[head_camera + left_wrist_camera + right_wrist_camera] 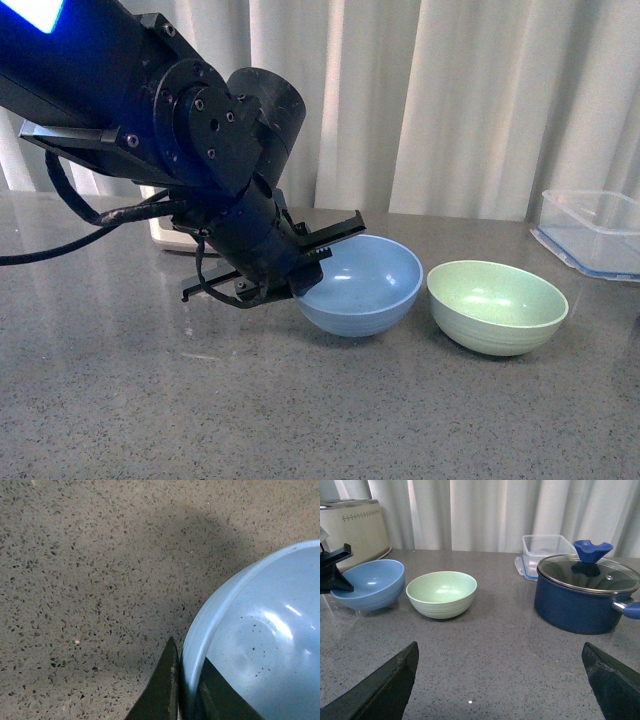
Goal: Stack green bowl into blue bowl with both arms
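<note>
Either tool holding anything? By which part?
Left tool grips the blue bowl by its rim, one finger inside, one outside. Right tool is open, holding nothing.

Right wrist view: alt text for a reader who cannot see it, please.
A blue bowl, tilted, rim pinched by the left gripper, sits beside a green bowl on a grey table; a lidded blue pot stands apart.

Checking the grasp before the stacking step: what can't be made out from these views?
Front view: where the left pincer meets the blue bowl, hidden by the pincer's own body.
Left wrist view: most of the blue bowl, cut off by the picture's edges.
Right wrist view: the right pincer beyond two finger tips, cut off at the bottom edge; part of the clear container, behind the pot.
</note>
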Motion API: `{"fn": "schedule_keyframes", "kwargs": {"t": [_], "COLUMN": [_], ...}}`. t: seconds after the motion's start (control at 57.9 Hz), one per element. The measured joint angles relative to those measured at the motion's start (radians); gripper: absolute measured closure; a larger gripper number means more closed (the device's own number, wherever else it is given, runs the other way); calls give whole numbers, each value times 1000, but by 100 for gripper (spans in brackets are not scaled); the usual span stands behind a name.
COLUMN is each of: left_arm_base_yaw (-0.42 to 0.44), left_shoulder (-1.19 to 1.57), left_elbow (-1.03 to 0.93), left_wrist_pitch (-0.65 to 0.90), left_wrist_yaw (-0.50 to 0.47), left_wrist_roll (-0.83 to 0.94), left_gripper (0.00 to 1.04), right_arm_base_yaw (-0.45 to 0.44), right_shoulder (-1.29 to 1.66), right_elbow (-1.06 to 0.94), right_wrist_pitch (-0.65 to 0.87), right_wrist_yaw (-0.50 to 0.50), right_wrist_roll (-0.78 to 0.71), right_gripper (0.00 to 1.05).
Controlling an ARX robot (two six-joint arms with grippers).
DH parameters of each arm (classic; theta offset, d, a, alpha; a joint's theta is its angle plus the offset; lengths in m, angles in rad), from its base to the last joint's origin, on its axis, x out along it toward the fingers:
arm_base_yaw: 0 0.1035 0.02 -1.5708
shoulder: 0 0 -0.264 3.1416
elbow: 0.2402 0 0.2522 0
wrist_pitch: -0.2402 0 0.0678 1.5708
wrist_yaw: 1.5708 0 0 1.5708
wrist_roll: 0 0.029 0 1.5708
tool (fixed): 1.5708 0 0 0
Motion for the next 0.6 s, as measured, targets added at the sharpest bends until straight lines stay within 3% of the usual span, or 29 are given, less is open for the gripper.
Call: {"fn": "schedule_keyframes", "kwargs": {"t": [0.207,0.604], "left_arm_base_yaw": [-8,-10], "left_shoulder": [18,18], "left_elbow": [10,35], "left_wrist_pitch": [-19,-27], "left_wrist_yaw": [-1,32], "left_wrist_roll": [8,15], "left_gripper": [101,39], "right_arm_base_yaw": [0,0], "right_shoulder": [0,0], "right_elbow": [0,0], "right_wrist_pitch": [0,0], "right_wrist_yaw": [0,0], "right_wrist_roll": [0,0], "right_gripper": [10,10]}}
